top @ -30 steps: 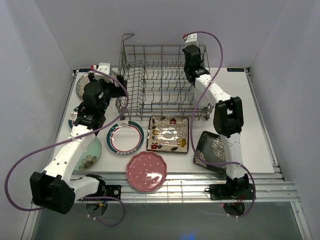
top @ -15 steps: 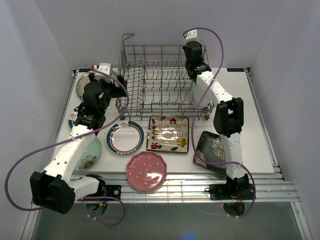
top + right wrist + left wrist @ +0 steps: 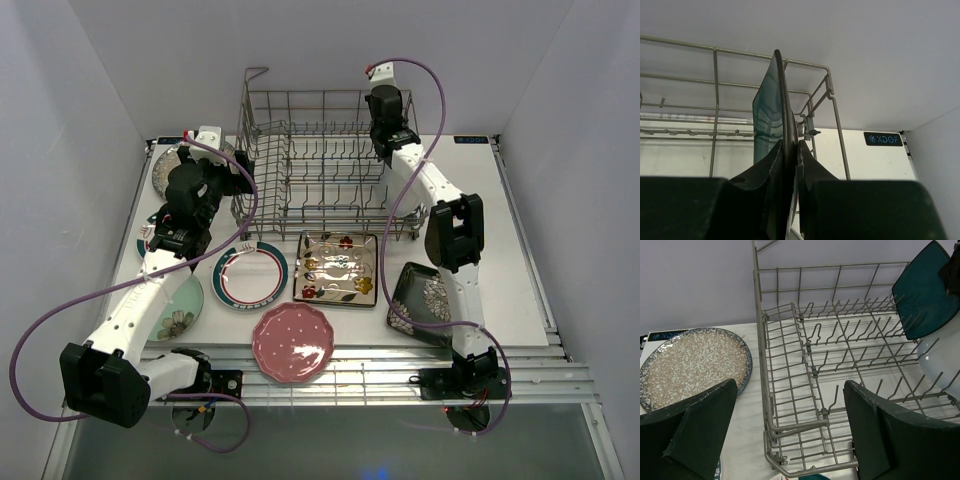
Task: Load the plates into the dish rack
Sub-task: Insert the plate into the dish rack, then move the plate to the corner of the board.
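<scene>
The right gripper (image 3: 789, 150) pinches the teal plate (image 3: 767, 115) on edge. Lower it straight between rack (image 3: 310, 165) tines. The left gripper (image 3: 790, 405) is wide apart, empty.

I count one dish rack (image 3: 320, 160), two arms (image 3: 150, 290), and nine plates (image 3: 292, 342): seven flat on the table (image 3: 510, 260), two inside the rack at its three o'clock end.

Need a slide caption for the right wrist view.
Right end effector grips an upright teal plate edge-on, the dish rack's wire wall behind it.
</scene>
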Controlling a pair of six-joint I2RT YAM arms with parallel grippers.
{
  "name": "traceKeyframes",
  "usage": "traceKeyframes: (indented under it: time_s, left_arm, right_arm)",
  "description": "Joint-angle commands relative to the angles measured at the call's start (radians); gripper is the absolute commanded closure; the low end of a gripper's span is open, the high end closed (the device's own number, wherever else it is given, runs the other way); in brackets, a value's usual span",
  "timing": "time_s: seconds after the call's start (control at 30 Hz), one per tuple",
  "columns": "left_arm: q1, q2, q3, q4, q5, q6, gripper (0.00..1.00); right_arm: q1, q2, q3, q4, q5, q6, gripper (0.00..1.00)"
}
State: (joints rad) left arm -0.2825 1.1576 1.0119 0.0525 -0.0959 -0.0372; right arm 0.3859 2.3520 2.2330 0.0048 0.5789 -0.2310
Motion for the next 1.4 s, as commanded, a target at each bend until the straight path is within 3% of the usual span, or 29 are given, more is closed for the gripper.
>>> traceKeyframes:
  time_s: [0.0,0.1,0.17,0.37,0.53,1.0,1.37]
  left_arm:
    - [0.005,0.004,0.021,-0.011,0.004,0.002,0.02]
    - [0.003,0.005,0.022,-0.011,0.001,0.000,0.02]
    - [0.003,0.008,0.022,-0.011,0.002,0.000,0.02]
    - [0.003,0.013,0.022,-0.010,-0.004,0.002,0.02]
    - [0.003,0.013,0.022,-0.011,-0.001,0.003,0.02]
    - [0.003,0.007,0.021,-0.013,-0.002,0.003,0.02]
    - [0.003,0.005,0.017,-0.013,0.012,0.005,0.02]
  right_arm:
    - [-0.007,-0.008,0.068,0.129,-0.001,0.019,0.85]
    - [-0.007,0.003,0.068,0.127,-0.001,0.022,0.84]
    - [-0.007,0.009,0.068,0.129,-0.002,0.028,0.77]
    - [-0.009,0.009,0.065,0.136,0.013,0.035,0.38]
    - [-0.013,-0.011,0.062,0.136,0.013,0.045,0.24]
    - [-0.002,-0.134,0.021,0.087,-0.065,0.117,0.20]
    - [0.033,-0.344,-0.186,0.073,-0.143,0.176,0.11]
